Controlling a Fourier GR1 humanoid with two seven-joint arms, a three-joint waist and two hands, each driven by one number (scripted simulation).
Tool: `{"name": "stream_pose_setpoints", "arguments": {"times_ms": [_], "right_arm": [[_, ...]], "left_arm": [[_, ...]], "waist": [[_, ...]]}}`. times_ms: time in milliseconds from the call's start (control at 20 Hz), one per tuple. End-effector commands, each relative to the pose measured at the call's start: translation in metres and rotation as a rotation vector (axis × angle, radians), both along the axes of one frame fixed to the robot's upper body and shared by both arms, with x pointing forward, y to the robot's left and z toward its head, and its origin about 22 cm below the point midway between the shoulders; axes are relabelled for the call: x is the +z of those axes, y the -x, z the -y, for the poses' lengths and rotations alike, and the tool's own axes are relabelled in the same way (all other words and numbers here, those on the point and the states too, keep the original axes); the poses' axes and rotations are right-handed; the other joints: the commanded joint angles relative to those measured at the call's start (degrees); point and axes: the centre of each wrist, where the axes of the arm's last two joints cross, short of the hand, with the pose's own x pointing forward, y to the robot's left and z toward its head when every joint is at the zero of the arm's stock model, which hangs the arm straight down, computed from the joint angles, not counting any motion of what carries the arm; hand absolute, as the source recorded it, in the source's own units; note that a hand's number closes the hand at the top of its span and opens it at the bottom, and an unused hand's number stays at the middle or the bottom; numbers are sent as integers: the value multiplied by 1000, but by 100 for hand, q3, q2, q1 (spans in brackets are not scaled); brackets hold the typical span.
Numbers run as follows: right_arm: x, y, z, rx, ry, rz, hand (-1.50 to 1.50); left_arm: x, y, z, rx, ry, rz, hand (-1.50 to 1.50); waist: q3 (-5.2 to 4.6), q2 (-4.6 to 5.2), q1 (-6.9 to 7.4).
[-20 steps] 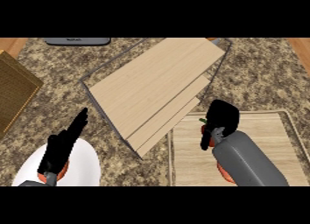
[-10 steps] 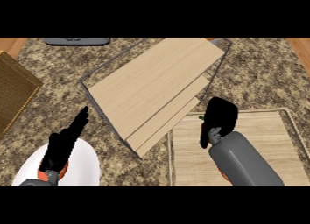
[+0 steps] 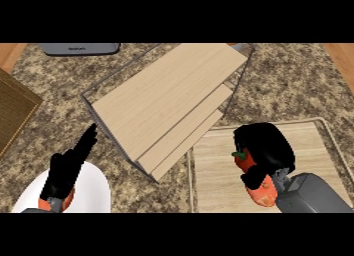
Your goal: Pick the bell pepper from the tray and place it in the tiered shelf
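Right robot hand (image 3: 263, 150) curled over red bell pepper (image 3: 260, 187) on light wooden tray (image 3: 217, 185), lower right. Left robot hand (image 3: 68, 167) open, lower left. Risk: pepper clips pale wooden tiered shelf (image 3: 165, 105) edge during transfer.

tiered shelf (image 3: 165, 102) fills counter middle, its corner just beside tray (image 3: 313, 150) left rim. right hand (image 3: 265, 150) over tray, curled round bell pepper (image 3: 260, 189). bare counter (image 3: 298, 85) right of shelf, above tray. left hand (image 3: 71, 162) over white plate (image 3: 91, 192). wicker basket (image 3: 6, 112) blocks left edge.
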Motion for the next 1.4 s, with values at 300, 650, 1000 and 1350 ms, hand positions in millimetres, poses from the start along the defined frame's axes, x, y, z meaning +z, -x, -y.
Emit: {"name": "stream_pose_setpoints", "arguments": {"times_ms": [300, 650, 1000, 1350], "right_arm": [[109, 45, 76, 170, -292, 318, 150], [170, 39, 79, 119, -494, 392, 150], [234, -13, 60, 61, -479, 441, 150], [239, -66, 8, 45, -469, 419, 150]], "left_arm": [[3, -2, -6, 14, 4, 10, 0], [8, -20, 19, -31, 9, 5, 0], [8, -23, 10, -45, -5, 20, 0], [5, -3, 2, -47, -4, 20, 0]], "waist": [[-5, 16, -60], [-9, 61, 164], [-15, 85, 276], [-10, 71, 296]]}}
